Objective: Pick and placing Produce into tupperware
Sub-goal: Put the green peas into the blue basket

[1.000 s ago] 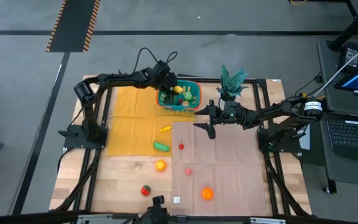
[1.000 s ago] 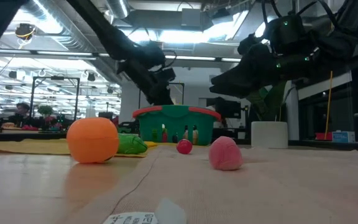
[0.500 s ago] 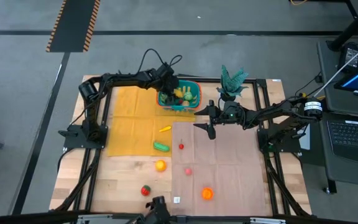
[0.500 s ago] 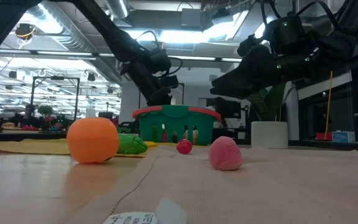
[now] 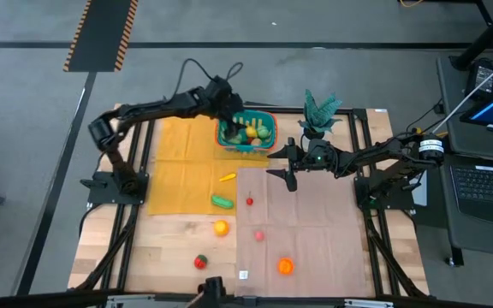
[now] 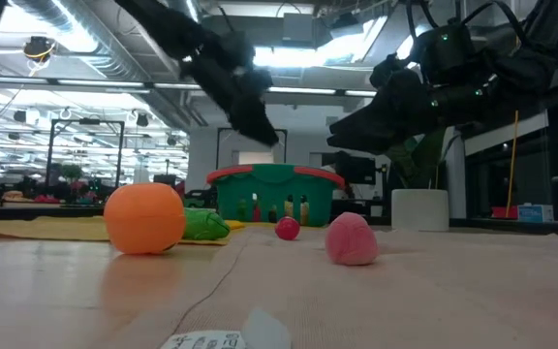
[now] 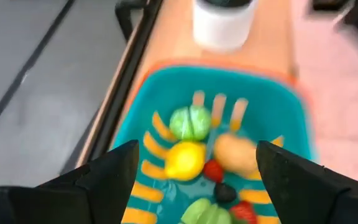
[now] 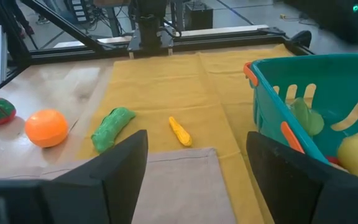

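The teal tupperware [image 5: 248, 145] with the orange-red rim stands on the yellow cloth near the table's far edge and holds several pieces of produce: a lemon [image 7: 185, 160], a green piece [image 7: 190, 122], a tan one [image 7: 235, 152]. My left gripper [image 5: 226, 101] hovers open above the container's left far corner, holding nothing. My right gripper [image 5: 285, 169] waits open in the air just right of the container. On the table lie a yellow carrot [image 5: 227, 177], a green vegetable [image 5: 222, 202], a small red piece [image 5: 249, 201], an orange [image 5: 221, 228] and more.
A potted plant in a white pot [image 5: 318, 120] stands right of the container at the far edge. A pink piece [image 5: 258, 234], a red-green piece [image 5: 200, 262] and another orange [image 5: 286, 266] lie toward the near edge. A tan cloth [image 5: 315, 231] covers the right half.
My left gripper has risen from just over the container's rim, now standing well above it. The right arm and the produce on the table have kept still.
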Action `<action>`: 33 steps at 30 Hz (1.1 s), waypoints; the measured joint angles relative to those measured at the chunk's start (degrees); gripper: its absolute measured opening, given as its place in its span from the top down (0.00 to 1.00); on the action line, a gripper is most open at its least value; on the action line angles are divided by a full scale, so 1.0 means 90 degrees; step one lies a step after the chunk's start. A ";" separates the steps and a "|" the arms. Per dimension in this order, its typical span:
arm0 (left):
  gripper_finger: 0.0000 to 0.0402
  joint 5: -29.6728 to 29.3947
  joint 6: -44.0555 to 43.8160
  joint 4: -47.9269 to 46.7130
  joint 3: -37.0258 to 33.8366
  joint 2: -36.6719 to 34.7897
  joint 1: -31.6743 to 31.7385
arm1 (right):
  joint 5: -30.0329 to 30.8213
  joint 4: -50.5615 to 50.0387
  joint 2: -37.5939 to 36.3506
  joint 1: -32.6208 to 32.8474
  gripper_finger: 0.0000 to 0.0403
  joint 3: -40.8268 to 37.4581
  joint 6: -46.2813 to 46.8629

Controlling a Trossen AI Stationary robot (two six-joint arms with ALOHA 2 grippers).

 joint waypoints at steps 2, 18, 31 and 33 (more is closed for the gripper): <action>0.21 0.0380 -0.0002 -0.0141 -0.0010 -0.0307 0.0000 | 0.0002 0.0011 0.0000 0.0000 0.32 0.0001 0.0154; 0.20 -0.0178 -0.0891 0.1075 -0.3621 -0.3681 -0.1129 | 0.0007 -0.0033 -0.0002 0.0012 0.32 0.0002 0.0470; 0.20 -0.0188 -0.1228 0.1059 -0.4448 -0.4248 -0.2488 | 0.0009 -0.0033 -0.0002 0.0015 0.32 0.0002 0.0478; 0.20 -0.0187 -0.1325 0.1069 -0.4452 -0.4248 -0.2618 | 0.0009 -0.0033 -0.0002 0.0015 0.32 0.0002 0.0478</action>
